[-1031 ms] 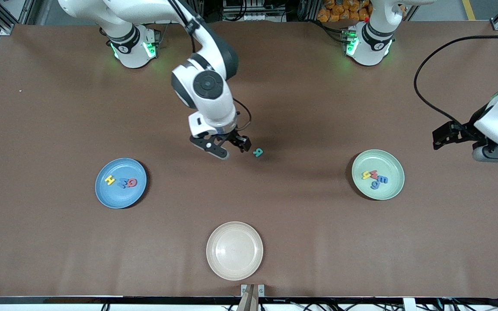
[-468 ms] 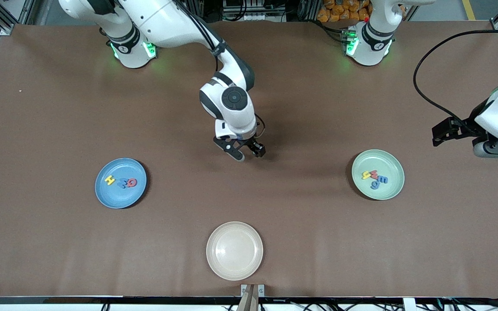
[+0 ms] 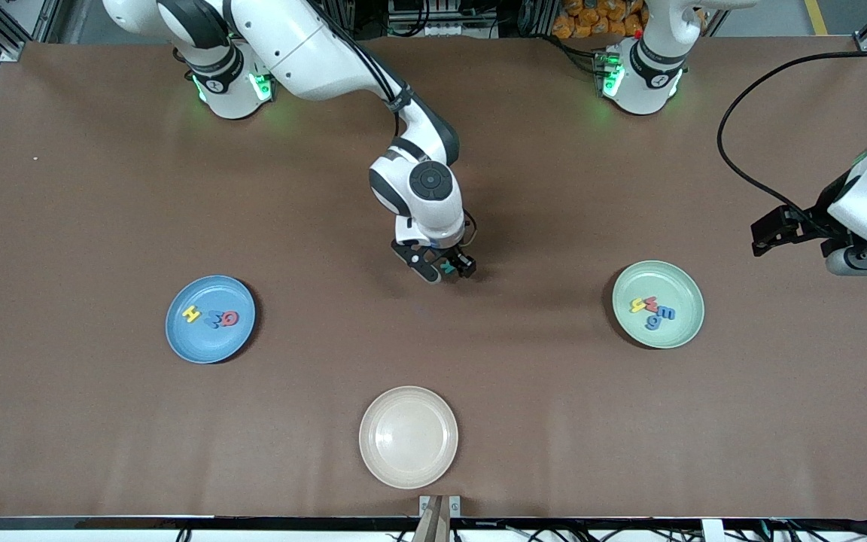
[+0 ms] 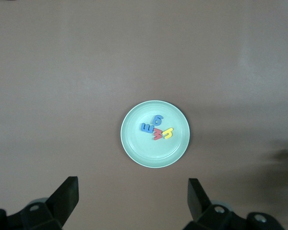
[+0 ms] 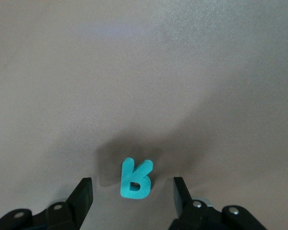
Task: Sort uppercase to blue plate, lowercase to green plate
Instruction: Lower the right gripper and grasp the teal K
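1. Right gripper [image 3: 445,268] has swung over from beside the tiny flat teal letter R [image 3: 447,266] and now straddles it, fingers spread, R lying on the brown table [image 3: 102,188] between them, not gripped.
2. Round medium-blue plate [image 3: 210,342], toward the right arm's end, holds yellow H [image 3: 191,314], blue W/M [image 3: 214,319], red Q [image 3: 229,318]; R is likely the last uppercase.
3. Pale mint-green plate [image 3: 658,335] holds all four lowercase letters [image 3: 652,310].
4. Left gripper [image 4: 133,196] waits spread, above the table beside the green plate.

Cream plate [image 3: 408,436] on brown table [image 3: 87,421], near front camera edge, midway along table.
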Motion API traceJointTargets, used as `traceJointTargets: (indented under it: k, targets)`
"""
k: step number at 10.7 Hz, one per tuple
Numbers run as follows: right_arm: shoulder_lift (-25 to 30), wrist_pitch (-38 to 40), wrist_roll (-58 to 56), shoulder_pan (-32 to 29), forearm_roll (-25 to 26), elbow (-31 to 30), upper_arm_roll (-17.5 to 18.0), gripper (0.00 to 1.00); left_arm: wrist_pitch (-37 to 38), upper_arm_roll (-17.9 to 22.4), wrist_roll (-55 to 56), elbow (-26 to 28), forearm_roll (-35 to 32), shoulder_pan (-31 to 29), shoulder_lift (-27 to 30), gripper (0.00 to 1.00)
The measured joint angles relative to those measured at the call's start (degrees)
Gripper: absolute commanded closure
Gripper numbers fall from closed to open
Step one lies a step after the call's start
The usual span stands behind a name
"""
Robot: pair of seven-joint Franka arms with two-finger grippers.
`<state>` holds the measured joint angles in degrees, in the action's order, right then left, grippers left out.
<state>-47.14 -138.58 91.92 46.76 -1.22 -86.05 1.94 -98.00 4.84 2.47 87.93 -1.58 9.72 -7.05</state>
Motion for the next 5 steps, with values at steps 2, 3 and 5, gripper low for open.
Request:
traceJointTargets:
  k: [2, 3, 5]
  targets:
    - [0.0, 0.4, 0.1, 0.0, 0.0, 0.0, -0.1, 0.53, 0.0, 0.0, 0.0, 0.0, 0.0, 0.0, 0.0, 0.0]
    - [-0.1, 0.5, 0.1, 0.0, 0.0, 0.0, -0.1, 0.57, 0.0, -0.1, 0.0, 0.0, 0.0, 0.1, 0.0, 0.0]
    - [-0.5, 0.8, 0.1, 0.0, 0.0, 0.0, -0.1, 0.84, 0.0, -0.1, 0.0, 0.0, 0.0, 0.4, -0.3, 0.0]
